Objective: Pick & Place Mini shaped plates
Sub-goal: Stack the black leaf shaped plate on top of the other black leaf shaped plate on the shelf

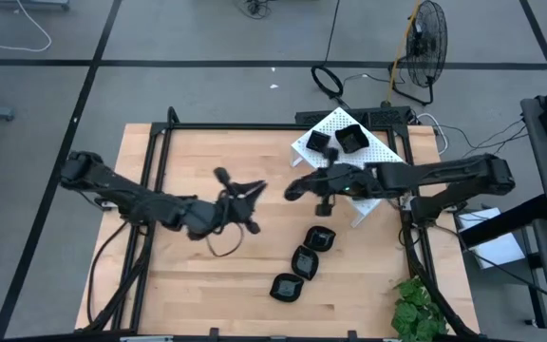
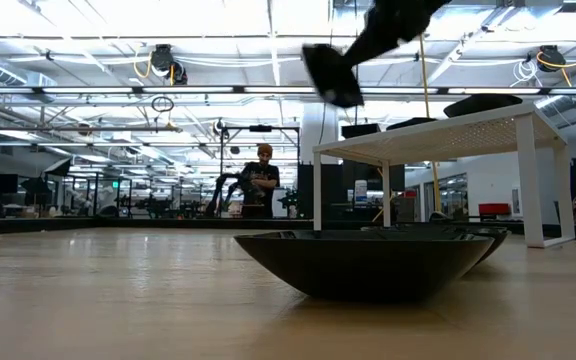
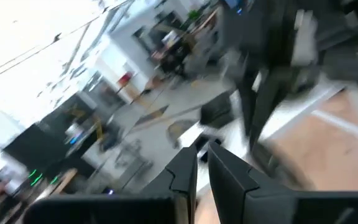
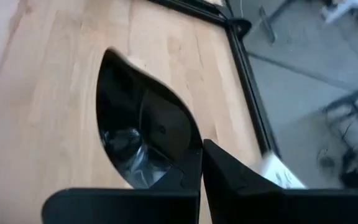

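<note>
— Right arm, what have you got?

— My right gripper (image 4: 201,163) is clenched on the rim of a small glossy black leaf-shaped dish (image 4: 145,127). I carry it clear of the light wooden table (image 1: 207,285), near the middle of the high view, just left of the white perforated rack (image 1: 376,144).

— Which way does it lie from your fingers?

— Its long axis runs straight out ahead of them, pointed tip farthest from me. In the low view it hangs tilted at the top centre, above the rack's level.

— Where are the rest?

— Two black dishes (image 1: 335,140) sit on the rack, upper right of centre. Three more black dishes (image 1: 304,262) lie in a slanting row on the table, lower centre-right.

— And the left arm?

— My left gripper (image 1: 254,190) hangs left of centre, fingers nearly together, grasping nothing I can see. The rack lies on my right arm's side, so I judge the placing is the right arm's work.
</note>
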Robot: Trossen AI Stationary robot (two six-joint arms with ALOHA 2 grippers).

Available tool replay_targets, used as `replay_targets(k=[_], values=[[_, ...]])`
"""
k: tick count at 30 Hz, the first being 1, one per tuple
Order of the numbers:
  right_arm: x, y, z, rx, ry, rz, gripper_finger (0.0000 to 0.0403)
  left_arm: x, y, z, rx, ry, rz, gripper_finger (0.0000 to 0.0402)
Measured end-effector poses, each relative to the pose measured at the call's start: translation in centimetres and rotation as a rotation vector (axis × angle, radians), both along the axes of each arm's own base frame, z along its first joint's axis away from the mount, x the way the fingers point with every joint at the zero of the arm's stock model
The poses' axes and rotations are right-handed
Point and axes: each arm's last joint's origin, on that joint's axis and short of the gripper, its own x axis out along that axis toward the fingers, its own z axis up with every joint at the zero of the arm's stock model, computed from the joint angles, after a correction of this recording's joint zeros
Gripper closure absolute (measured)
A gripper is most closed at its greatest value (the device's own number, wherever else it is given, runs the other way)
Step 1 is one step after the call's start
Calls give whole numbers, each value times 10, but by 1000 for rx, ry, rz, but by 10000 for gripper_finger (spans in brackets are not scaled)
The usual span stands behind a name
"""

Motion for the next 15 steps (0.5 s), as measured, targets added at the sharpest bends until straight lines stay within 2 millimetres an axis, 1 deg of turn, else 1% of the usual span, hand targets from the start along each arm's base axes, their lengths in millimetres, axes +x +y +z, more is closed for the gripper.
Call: replay_targets(k=[3,6,9,12,15], values=[[-19,-1,19,87,11,-66,402,-22,-1,7,-42,7,69,355],[-43,-1,36,166,59,-128,402,-41,4,3,-94,46,95,355],[-71,-1,59,209,120,-156,402,-59,13,-5,-175,62,125,355],[-95,-4,81,217,190,-100,402,-72,22,-17,-233,51,157,355],[-108,-6,96,157,265,60,403,-76,28,-27,-270,29,182,355]])
